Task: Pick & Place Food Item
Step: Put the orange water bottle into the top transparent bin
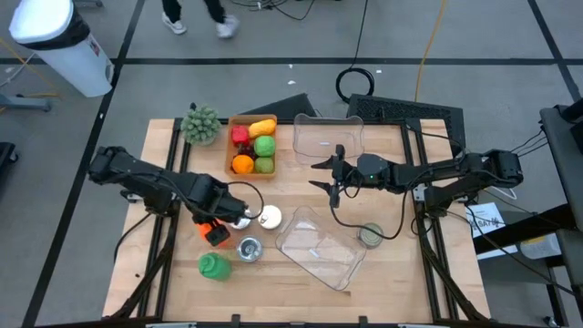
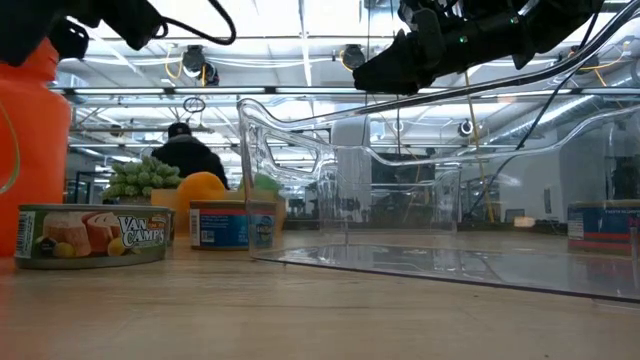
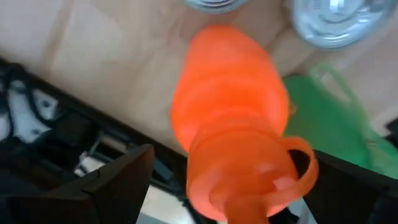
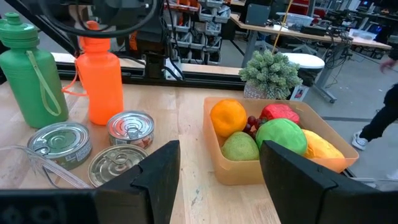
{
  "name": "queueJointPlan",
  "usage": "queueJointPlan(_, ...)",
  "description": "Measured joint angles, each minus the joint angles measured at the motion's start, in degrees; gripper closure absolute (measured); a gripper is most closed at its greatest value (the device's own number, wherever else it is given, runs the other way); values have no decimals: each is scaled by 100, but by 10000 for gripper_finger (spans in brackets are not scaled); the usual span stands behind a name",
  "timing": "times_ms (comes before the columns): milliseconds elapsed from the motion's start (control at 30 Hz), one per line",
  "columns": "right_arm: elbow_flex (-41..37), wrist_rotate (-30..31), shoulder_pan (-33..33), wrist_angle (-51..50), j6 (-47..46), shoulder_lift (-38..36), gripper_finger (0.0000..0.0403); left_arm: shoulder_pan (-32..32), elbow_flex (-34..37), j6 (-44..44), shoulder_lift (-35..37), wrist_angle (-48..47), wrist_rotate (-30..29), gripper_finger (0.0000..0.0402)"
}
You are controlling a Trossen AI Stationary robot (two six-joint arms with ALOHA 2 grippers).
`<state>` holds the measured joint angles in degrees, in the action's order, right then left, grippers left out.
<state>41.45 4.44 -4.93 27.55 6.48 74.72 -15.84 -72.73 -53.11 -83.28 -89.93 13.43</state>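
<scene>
My left gripper (image 3: 230,186) gaped around the smooth orange bottle (image 3: 233,124); my right gripper (image 4: 217,180), spread, faced the fruit tray (image 4: 249,171).

We see a wooden table (image 1: 301,273) at centre frame. A tray of fruit (image 1: 252,146) sits upper centre, a small green plant (image 1: 200,124) just left of it. The left gripper (image 1: 221,219) hangs over an orange bottle (image 1: 215,233) at lower left; the right gripper (image 1: 323,173) hovers open between two clear containers (image 1: 321,246).
</scene>
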Motion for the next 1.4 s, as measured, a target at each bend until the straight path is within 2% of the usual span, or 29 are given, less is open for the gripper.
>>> queueJointPlan(167, 0, -2, 0, 0, 0, 0, 193, -184, 0, -371, 1, -3, -60, 25)
queueJointPlan(400, 0, -2, 0, -2, 5, 0, 193, -314, 0, -760, 1, -6, -574, 25)
queueJointPlan(700, 0, -2, 2, -1, 14, 0, 193, -317, 0, -1005, 1, 118, -614, 25)
queueJointPlan(1400, 0, -2, 2, -2, 2, 0, 193, -284, 2, -558, 3, 158, -644, 25)
